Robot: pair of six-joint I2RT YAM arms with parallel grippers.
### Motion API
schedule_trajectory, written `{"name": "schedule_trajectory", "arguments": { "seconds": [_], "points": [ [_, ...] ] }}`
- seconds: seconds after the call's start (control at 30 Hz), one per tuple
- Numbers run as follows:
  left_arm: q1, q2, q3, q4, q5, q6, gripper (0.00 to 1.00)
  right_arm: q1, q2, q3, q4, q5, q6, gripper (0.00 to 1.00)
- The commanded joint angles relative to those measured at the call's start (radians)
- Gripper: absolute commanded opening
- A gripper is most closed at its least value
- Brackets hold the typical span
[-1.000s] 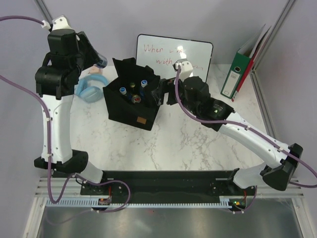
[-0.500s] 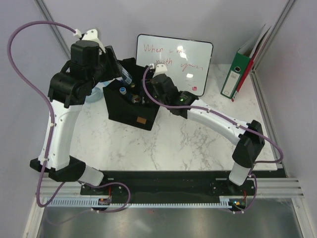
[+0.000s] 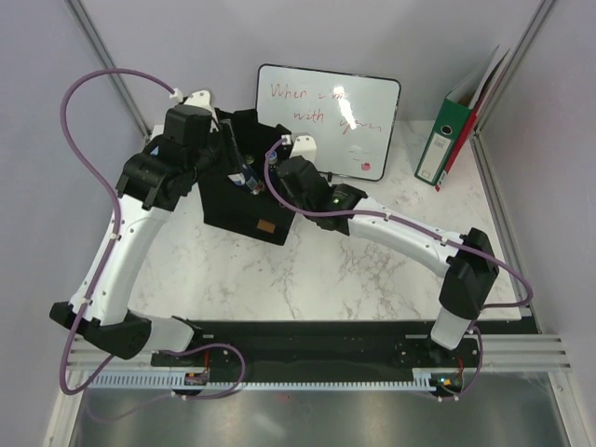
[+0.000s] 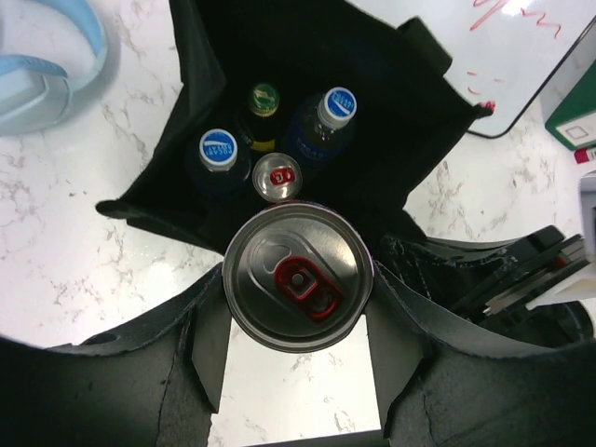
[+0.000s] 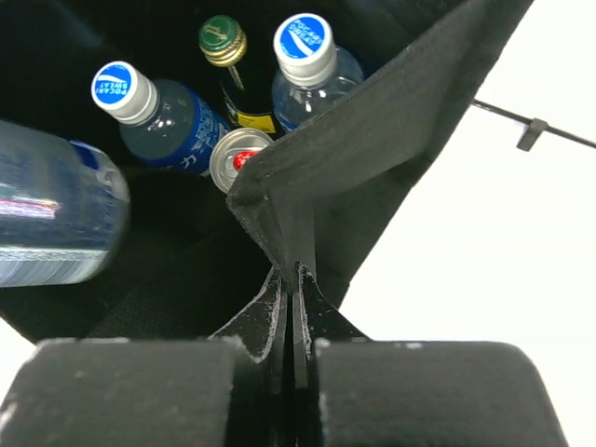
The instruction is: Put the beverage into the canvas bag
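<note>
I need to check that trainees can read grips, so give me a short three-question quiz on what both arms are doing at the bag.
1. True or false: the right gripper pinches the canvas bag at its rim.
2. What does the left gripper hold? A) a can B) a bottle C) nothing
3. How many blue-capped bottles stand inside the bag?
Key: 1 true; 2 A; 3 two.
</note>
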Motion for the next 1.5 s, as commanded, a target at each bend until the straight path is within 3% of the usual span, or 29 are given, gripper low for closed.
{"name": "schedule_trajectory", "arguments": {
  "seconds": [0.0,0.87,1.47],
  "points": [
    [-0.024,-0.048,-0.053,0.179,0.051,-0.041,0.02,0.005,-0.08,-0.039,0.029,0.049,0.039,0.0],
    [-0.141,-0.004,-0.403,0.368,0.057,-0.027,0.02,0.094,-0.108,-0.041,0.064,0.178,0.068,0.0],
    [-0.144,0.041,-0.515,0.387,-0.018,-0.033,0.02,0.098,-0.125,-0.065,0.098,0.188,0.076,0.0]
  ]
}}
